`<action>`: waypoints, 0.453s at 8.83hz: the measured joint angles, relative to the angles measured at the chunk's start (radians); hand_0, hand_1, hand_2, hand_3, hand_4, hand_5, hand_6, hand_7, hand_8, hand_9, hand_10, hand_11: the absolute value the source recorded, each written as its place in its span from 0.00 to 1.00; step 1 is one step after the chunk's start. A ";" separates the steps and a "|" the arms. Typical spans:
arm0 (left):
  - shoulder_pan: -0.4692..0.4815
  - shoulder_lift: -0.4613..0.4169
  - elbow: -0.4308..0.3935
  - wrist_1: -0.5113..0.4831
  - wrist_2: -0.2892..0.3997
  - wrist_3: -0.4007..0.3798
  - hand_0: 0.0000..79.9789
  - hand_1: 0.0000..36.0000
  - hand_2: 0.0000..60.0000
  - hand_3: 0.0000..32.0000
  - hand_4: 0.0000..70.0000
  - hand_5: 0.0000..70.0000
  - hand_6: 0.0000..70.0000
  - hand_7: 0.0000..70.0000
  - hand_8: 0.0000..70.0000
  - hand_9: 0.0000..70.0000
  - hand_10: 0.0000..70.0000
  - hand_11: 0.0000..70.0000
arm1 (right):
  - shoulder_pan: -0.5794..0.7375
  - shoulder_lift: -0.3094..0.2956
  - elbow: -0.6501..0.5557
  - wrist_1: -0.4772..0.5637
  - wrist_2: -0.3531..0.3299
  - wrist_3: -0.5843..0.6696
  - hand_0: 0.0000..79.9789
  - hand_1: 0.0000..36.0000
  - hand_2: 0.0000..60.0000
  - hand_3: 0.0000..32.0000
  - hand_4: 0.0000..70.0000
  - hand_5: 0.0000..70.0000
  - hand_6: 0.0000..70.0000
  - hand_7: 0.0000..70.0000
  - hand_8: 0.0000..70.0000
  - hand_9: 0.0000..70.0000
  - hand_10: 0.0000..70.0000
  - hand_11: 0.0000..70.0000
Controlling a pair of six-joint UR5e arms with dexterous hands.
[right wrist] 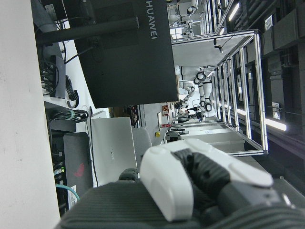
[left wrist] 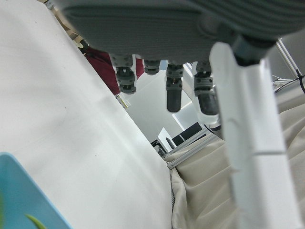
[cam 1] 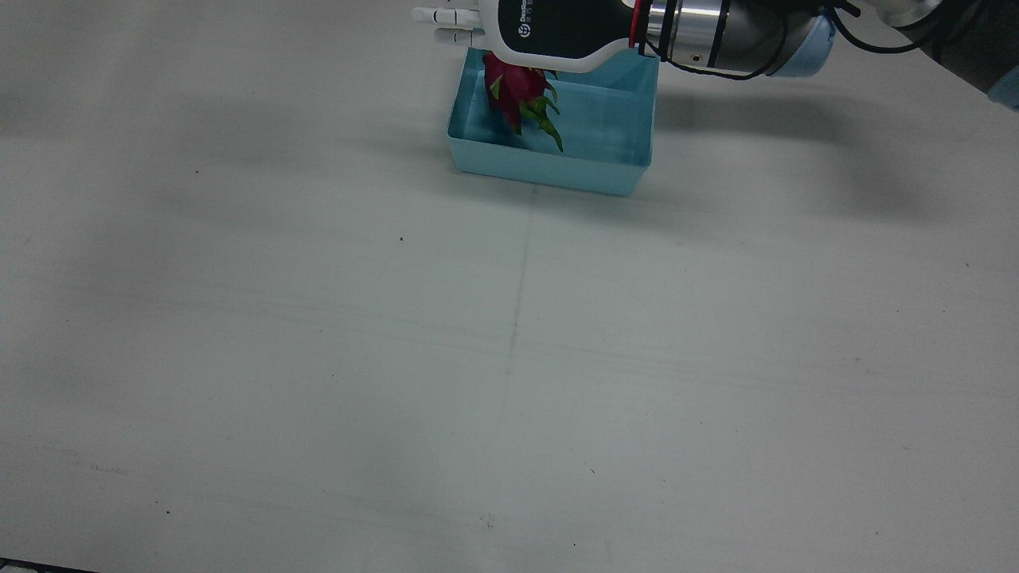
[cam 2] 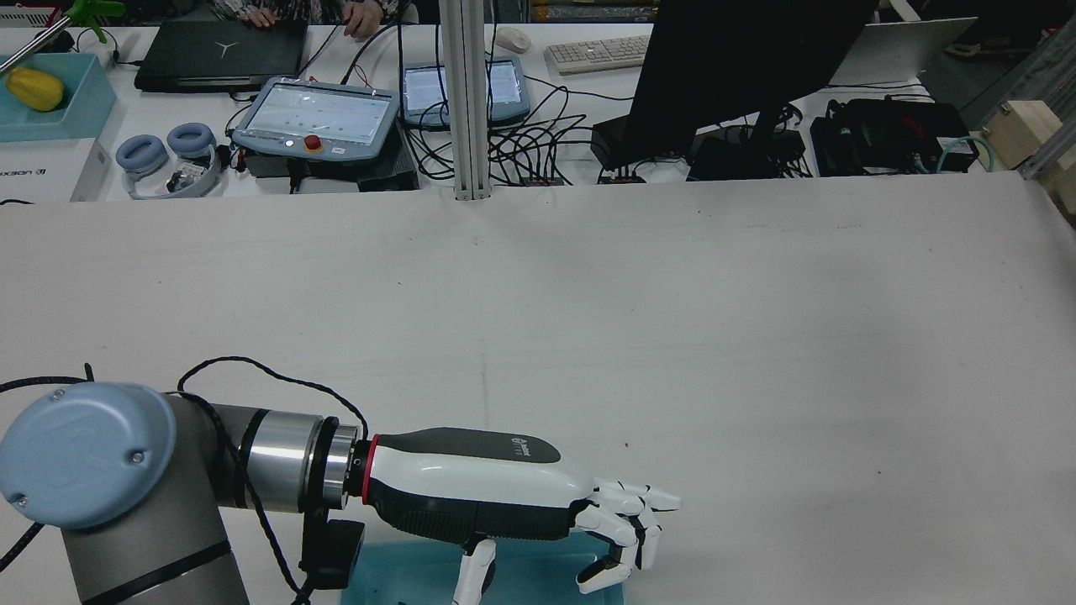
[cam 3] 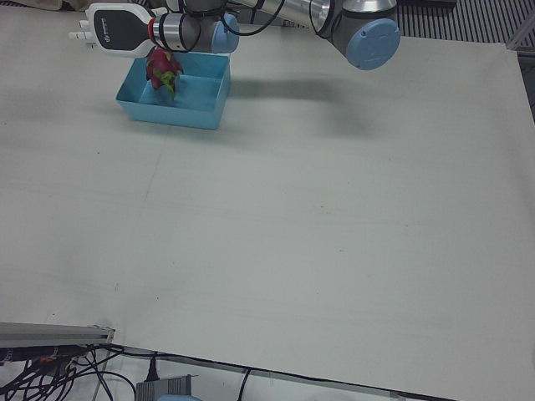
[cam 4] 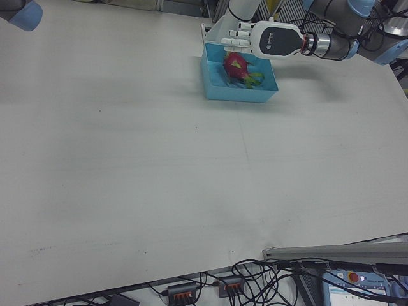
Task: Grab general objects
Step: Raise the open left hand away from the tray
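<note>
Left hand (cam 2: 504,491): we see it stretched out level above the blue bin, palm down, fingers (cam 2: 626,512) spread and loosely curled, holding nothing; the front view (cam 1: 549,28), left-front view (cam 3: 113,29) and right-front view (cam 4: 268,38) show the same hand.
Left hand's own camera: we look past its dark fingertips (left wrist: 174,98) at the room beyond the worktop's edge, with nothing between them.
Right hand (right wrist: 190,186): we find it only in its own camera, raised and facing a dark monitor (right wrist: 126,52); whether its fingers are open or folded in against the palm we cannot tell for sure.
Dragon fruit (cam 1: 517,91): we see it inside the bin, red with green leafy tips pointing toward the operators' side, just below the left hand's palm; whether it touches the hand we cannot tell. It also shows in the left-front view (cam 3: 160,69) and right-front view (cam 4: 237,67).
Blue bin (cam 1: 549,171): we see it standing on the worktop close to the robot's edge, open at the top, its long side facing the operators; a corner of it shows in the rear view (cam 2: 420,580).
Worktop (cam 1: 509,358): we see a pale grey surface with a faint seam down the middle.
</note>
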 measured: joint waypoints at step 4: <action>-0.175 0.194 0.127 -0.261 -0.088 -0.149 1.00 1.00 1.00 0.00 1.00 1.00 1.00 1.00 0.25 0.31 0.37 0.60 | 0.000 0.000 0.002 0.000 0.000 -0.001 0.00 0.00 0.00 0.00 0.00 0.00 0.00 0.00 0.00 0.00 0.00 0.00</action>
